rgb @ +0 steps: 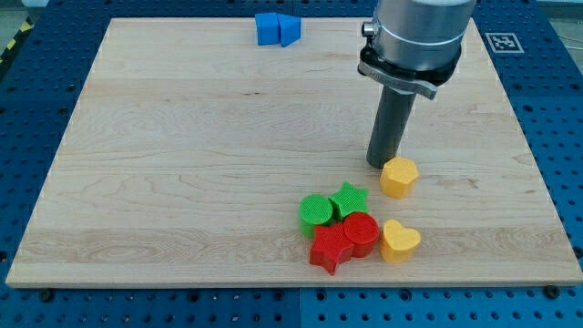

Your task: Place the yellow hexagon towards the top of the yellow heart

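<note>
The yellow hexagon [399, 176] lies on the wooden board right of centre. The yellow heart [399, 241] lies below it, near the board's bottom edge, with a gap between the two. My tip [381, 164] stands on the board just to the upper left of the yellow hexagon, touching or nearly touching its edge. The rod rises from there to the arm's grey body at the view's top.
A green cylinder [315, 212], a green star [348, 199], a red cylinder [361, 234] and a red star [329, 248] cluster just left of the yellow heart. Two blue blocks [276, 28] sit at the board's top edge. The wooden board [182, 164] lies on a blue perforated table.
</note>
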You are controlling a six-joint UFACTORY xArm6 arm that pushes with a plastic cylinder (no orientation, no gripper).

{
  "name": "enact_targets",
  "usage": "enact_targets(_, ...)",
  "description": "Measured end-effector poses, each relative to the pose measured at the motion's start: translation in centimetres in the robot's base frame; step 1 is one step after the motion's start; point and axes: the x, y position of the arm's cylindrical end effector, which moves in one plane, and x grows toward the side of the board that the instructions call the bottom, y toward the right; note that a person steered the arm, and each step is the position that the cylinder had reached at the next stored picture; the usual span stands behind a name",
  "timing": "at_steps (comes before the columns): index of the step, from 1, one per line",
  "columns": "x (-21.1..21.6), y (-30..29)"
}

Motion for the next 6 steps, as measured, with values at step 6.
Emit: enact_targets(6, 4.1, 1.9)
